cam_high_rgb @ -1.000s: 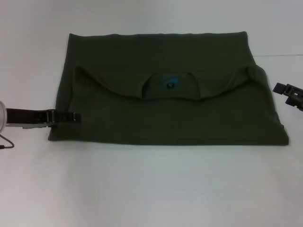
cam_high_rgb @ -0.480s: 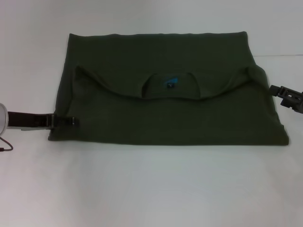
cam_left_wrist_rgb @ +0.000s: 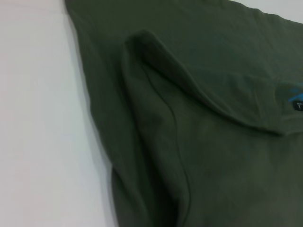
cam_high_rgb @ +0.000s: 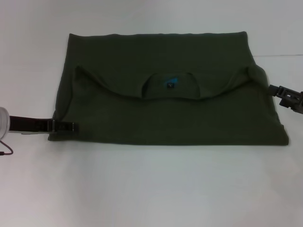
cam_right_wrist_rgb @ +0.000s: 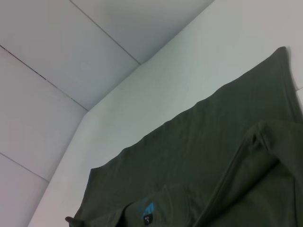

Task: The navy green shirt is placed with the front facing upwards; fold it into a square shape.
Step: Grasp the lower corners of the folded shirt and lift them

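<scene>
The navy green shirt [cam_high_rgb: 170,113] lies flat on the white table, folded into a wide rectangle. Its collar and blue neck label [cam_high_rgb: 170,82] show at the middle, along a curved folded edge. My left gripper [cam_high_rgb: 66,126] lies low on the shirt's left edge, close to the near left corner, reaching in from the left. My right gripper [cam_high_rgb: 279,91] sits at the shirt's right edge, beside the folded shoulder hump. In the left wrist view the shirt [cam_left_wrist_rgb: 213,156] fills most of the picture, with a sleeve fold. The right wrist view shows the shirt [cam_right_wrist_rgb: 203,156] and its label [cam_right_wrist_rgb: 147,208].
The white table [cam_high_rgb: 151,189] stretches around the shirt, with a wide bare strip along the front. A thin dark cable [cam_high_rgb: 5,150] hangs by the left arm. Pale wall panels [cam_right_wrist_rgb: 71,56] stand behind the table's far edge.
My left gripper has come down a little at the shirt's left edge. My right gripper has moved left until it meets the shirt's right edge. The shirt has not shifted.
</scene>
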`<state>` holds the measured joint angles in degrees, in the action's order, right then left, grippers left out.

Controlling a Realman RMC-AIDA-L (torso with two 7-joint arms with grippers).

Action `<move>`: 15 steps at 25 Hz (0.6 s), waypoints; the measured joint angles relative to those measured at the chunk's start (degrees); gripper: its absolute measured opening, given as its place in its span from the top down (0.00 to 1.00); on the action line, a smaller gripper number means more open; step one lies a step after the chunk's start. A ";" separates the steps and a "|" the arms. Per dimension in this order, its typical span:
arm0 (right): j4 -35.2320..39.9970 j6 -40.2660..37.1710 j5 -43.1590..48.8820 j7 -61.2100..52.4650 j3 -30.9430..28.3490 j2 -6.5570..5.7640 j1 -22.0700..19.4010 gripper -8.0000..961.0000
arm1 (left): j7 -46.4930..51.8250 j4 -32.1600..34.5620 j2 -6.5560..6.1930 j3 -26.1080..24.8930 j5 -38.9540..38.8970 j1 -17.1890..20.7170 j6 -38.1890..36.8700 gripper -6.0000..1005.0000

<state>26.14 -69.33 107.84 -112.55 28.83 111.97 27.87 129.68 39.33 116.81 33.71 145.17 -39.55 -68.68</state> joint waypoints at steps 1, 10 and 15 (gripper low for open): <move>-0.03 -0.01 0.00 0.00 0.00 0.00 0.00 0.03 | 0.12 0.13 0.05 -0.12 0.01 0.17 0.09 0.10; -0.06 -0.01 0.00 -0.05 0.07 0.08 0.07 0.03 | -0.57 1.90 0.97 0.53 0.18 1.14 1.22 0.27; -0.04 -0.08 0.00 -0.07 0.28 0.09 0.08 0.03 | -0.66 1.90 0.97 1.92 0.41 1.14 1.23 0.47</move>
<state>26.09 -69.42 107.84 -112.62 29.11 112.06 27.95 129.02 41.22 117.78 35.63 145.57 -38.40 -67.46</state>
